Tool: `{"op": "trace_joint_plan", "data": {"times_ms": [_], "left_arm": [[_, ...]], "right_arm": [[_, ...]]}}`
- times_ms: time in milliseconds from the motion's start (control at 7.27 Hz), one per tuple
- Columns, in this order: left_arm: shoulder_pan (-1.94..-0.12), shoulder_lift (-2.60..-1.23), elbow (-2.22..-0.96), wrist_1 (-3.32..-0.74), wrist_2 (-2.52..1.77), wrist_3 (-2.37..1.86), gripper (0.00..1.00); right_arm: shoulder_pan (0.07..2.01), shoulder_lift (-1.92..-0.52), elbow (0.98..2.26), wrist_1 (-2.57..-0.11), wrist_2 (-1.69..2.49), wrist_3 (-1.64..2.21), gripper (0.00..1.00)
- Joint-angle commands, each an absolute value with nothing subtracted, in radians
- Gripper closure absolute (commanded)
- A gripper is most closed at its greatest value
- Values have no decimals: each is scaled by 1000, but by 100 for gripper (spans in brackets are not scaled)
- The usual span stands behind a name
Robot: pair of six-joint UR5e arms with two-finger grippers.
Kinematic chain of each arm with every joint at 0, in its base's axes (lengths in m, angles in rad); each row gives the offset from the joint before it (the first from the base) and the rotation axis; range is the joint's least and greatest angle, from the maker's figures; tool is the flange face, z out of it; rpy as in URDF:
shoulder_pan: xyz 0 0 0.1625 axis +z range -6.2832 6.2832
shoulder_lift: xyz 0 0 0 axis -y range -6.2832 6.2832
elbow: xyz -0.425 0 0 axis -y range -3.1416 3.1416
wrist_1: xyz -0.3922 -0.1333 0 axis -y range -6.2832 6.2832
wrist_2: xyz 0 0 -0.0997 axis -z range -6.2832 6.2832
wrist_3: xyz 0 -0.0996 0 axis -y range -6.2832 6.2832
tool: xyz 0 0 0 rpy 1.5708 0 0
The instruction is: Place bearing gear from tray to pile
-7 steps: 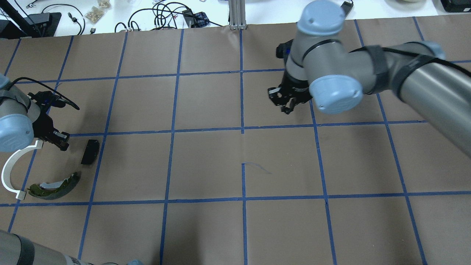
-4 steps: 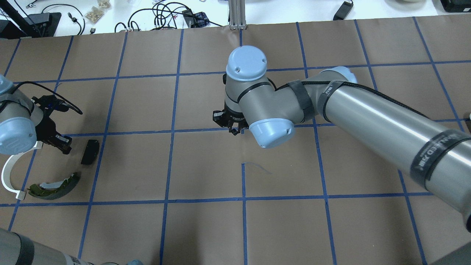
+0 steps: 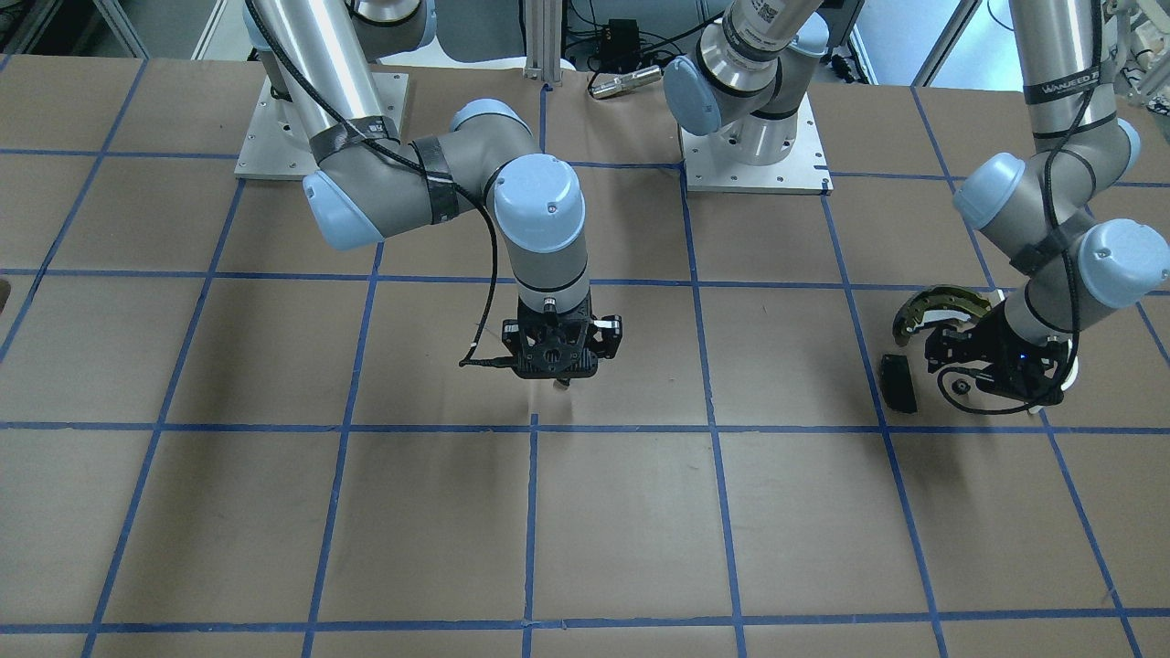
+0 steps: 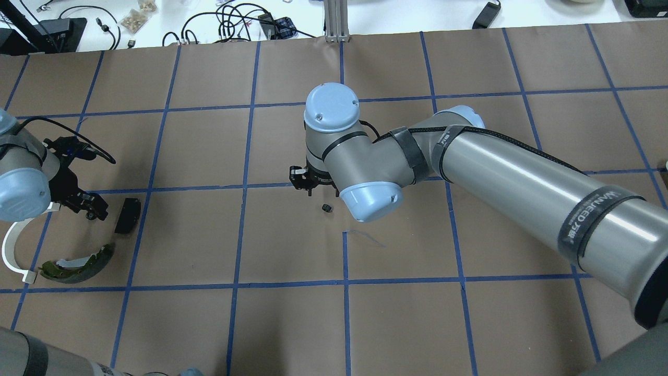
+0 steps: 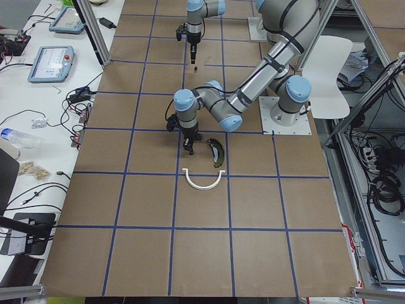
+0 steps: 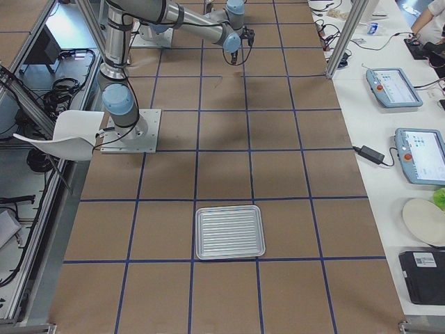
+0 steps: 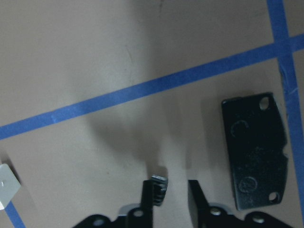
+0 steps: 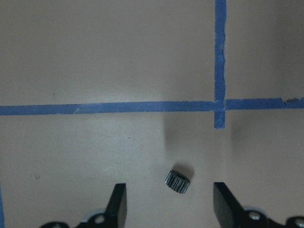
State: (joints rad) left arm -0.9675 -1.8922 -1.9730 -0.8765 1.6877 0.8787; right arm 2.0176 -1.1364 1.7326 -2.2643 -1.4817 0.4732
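Observation:
A small dark bearing gear (image 8: 178,181) lies on the brown paper near the table's middle (image 4: 326,208). My right gripper (image 8: 170,204) hangs just above it, open, with the gear between the fingers and touching neither. A second small gear (image 7: 159,187) lies by one finger of my left gripper (image 7: 171,194), which is open and low over the table (image 4: 94,209). The pile is around it: a black pad (image 4: 127,215), a white plastic arc (image 4: 13,245) and an olive brake shoe (image 4: 78,266). The tray (image 6: 229,232) is a ribbed metal one at the right end, with nothing in it.
Both arm bases (image 3: 754,151) stand on plates at the robot's side. Cables and small items (image 4: 229,23) lie on the white bench past the far edge. Blue tape lines grid the brown paper.
My right arm swept left a little way to the table's middle; a gear now lies on the paper under its open fingers. My left gripper shifted slightly toward the black pad.

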Motion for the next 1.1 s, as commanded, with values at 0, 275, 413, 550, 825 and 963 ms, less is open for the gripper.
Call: {"op": "trace_joint_plan", "data": {"times_ms": [0,275,413,550,825,963], "left_arm": [[-986,-1867,-1956,-885,1686,844,0],[-1081,-1841,-1912,-954,1674,665,0],[-1170,-1829,-1873,-1027,1671,521,0],[-1255,-1824,-1829,-1090,1667,362,0],[-1438,-1839,-1778,-1129,1621,128,0],[-1521,-1853,-1769,-1127,1608,54,0]], "right_arm": [[2007,-1140,1701,-2260,-1483,459,0],[1968,-1201,1599,-2094,-1486,443,0],[1913,-1251,1547,-1985,-1506,377,0],[1864,-1306,1501,-1863,-1523,300,0],[1774,-1418,1479,-1697,-1528,129,0],[1722,-1472,1486,-1663,-1529,70,0]]}}
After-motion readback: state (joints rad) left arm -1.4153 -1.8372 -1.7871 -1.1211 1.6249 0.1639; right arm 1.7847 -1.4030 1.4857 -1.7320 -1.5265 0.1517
